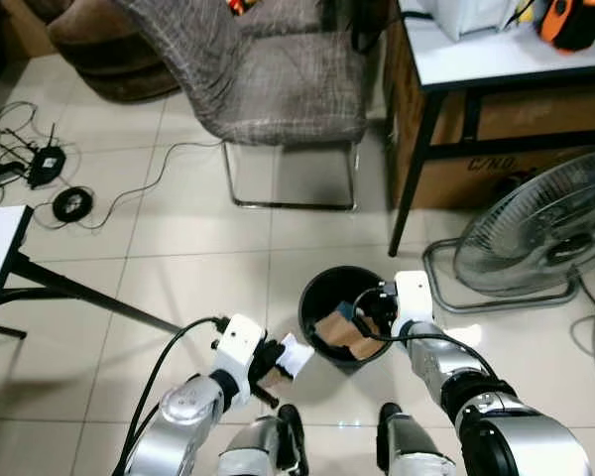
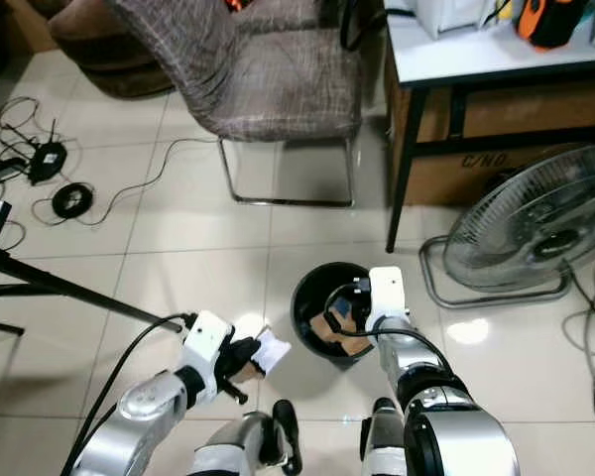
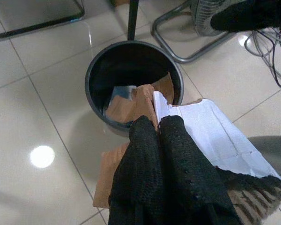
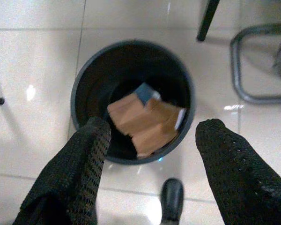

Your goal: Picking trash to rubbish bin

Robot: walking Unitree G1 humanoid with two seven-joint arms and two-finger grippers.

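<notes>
- Head views: left gripper (image 1: 275,369) hangs low over the tiled floor (image 1: 178,268), just beside the black rubbish bin (image 1: 317,297), its fingers pinched on a scrap of white paper and brown cardboard (image 1: 296,357). The scrap sticks out from the fingertips toward the bin, its long axis running roughly along the line from gripper to bin. The right gripper (image 1: 373,309) sits above the bin's right rim. A grey chair (image 1: 278,89), a desk (image 1: 496,59) and a floor fan (image 1: 535,233) stand further off.
- Left wrist view: the two black fingers (image 3: 173,159) are pressed close together on the scrap, white sheet to one side and brown card under it, the torn end aimed at the bin mouth. Brown cardboard pieces (image 3: 126,105) already lie inside.
- Right wrist view: the right gripper's fingers (image 4: 84,159) stand wide apart and hold nothing, with the bin and its cardboard straight ahead between them.
- Risk, as I judge it: the scrap is beside the bin rather than over the opening, so releasing here would drop it on the tiles; the loose white sheet could also slip free or catch the rim.
</notes>
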